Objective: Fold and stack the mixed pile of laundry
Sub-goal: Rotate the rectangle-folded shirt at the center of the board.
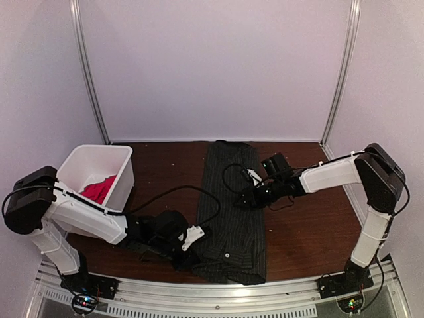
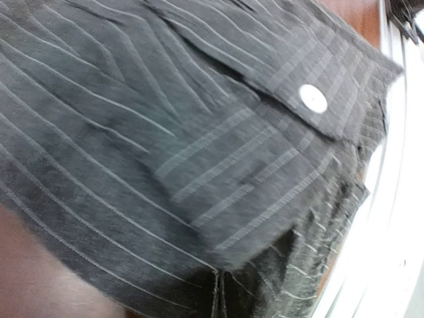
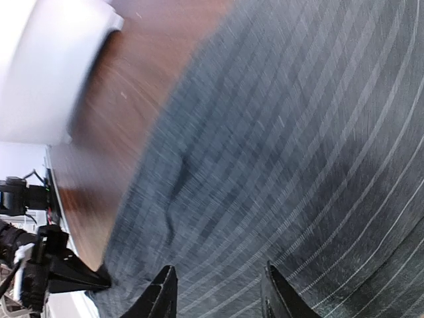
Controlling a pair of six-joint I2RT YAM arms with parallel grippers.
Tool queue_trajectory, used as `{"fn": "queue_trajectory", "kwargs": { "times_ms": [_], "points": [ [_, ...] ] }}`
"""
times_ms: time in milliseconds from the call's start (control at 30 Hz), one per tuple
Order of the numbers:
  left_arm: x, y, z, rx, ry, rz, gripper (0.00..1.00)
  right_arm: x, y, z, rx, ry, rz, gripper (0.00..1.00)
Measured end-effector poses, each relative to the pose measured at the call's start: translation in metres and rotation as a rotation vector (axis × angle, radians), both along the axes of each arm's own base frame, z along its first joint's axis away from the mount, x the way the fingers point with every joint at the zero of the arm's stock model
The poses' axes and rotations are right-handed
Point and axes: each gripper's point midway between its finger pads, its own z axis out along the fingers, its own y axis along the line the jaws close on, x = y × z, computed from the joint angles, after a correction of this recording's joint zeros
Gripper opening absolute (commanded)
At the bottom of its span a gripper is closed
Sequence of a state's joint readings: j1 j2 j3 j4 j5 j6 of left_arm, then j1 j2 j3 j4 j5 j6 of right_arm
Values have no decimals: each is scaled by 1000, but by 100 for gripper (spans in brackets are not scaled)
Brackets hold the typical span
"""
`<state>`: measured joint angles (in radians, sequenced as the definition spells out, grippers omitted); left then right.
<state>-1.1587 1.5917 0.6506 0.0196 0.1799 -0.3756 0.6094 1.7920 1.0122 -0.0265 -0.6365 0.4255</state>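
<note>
Left pincer (image 1: 195, 245) closed at pinstriped shirt (image 1: 232, 222) near-left edge | right pincer (image 3: 218, 268) part-open over it | shirt's long axis near-to-far

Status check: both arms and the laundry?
Left gripper shut at near-left edge of pinstriped shirt, grip unconfirmed. Right gripper open over its middle. Red T-shirt in white bin. Black cable loops over shirt's left edge.

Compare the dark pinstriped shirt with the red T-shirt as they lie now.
The pinstriped shirt is charcoal and striped; the red T-shirt is plain. The pinstriped shirt lies stretched long on the table; the red T-shirt sits bunched in the white bin. Both are unstacked garments.
</note>
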Motion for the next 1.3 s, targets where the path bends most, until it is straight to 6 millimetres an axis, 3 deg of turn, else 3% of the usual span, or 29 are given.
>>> {"fn": "queue_trajectory", "kwargs": {
  "times_ms": [133,267,400,600,700,833,1000,1067,1167,1300],
  "points": [
    [-19,-8,-6,-16,-11,-56,5,-7,-6,-47,-53,85,-16,41],
    [-21,-10,-6,-59,-32,-59,16,10,1,-47,-19,63,-19,40],
    [-26,6,-2,-55,-62,-49,26,30,5,-47,-6,34,-31,39],
    [-50,23,4,-22,-65,-95,28,58,-7,-46,-20,1,-80,41],
    [-48,31,8,-30,-62,-54,40,58,-11,-44,-18,-2,-88,46],
    [-37,32,24,-84,-55,57,57,36,-22,-28,-8,18,-85,54],
    [-8,28,39,-180,22,241,62,11,-37,42,48,-62,-77,56],
    [5,27,41,-215,68,308,62,3,-47,56,57,-82,-89,56],
    [20,23,37,-258,157,399,63,-16,-68,42,24,-37,-116,57],
    [18,16,23,-282,271,448,61,-56,-95,-15,-69,135,-147,56]
  ]
}}
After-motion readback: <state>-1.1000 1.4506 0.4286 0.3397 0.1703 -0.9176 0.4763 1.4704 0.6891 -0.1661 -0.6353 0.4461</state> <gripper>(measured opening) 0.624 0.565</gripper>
